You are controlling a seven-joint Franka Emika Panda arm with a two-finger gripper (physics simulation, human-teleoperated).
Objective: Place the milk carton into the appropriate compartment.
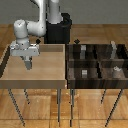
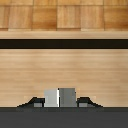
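Observation:
The milk carton [image 2: 60, 98] is a small pale grey box, one face lighter than the other, sitting between my two dark fingers [image 2: 35, 102]. Both fingers touch its sides, so my gripper [image 2: 60, 103] is shut on the carton. In the exterior view the gripper [image 1: 28, 62] hangs over the wooden tray [image 1: 50, 76] towards that view's left, with the milk carton [image 1: 28, 65] at its tips. I cannot tell whether the carton rests on the tray floor or hangs just above it.
A dark divided bin [image 1: 97, 61] with several compartments stands beside the tray on the exterior view's right. Small grey blocks [image 1: 84, 73] sit in some compartments. The robot's black base [image 1: 57, 30] stands behind the tray. Both containers rest on thin-legged stands.

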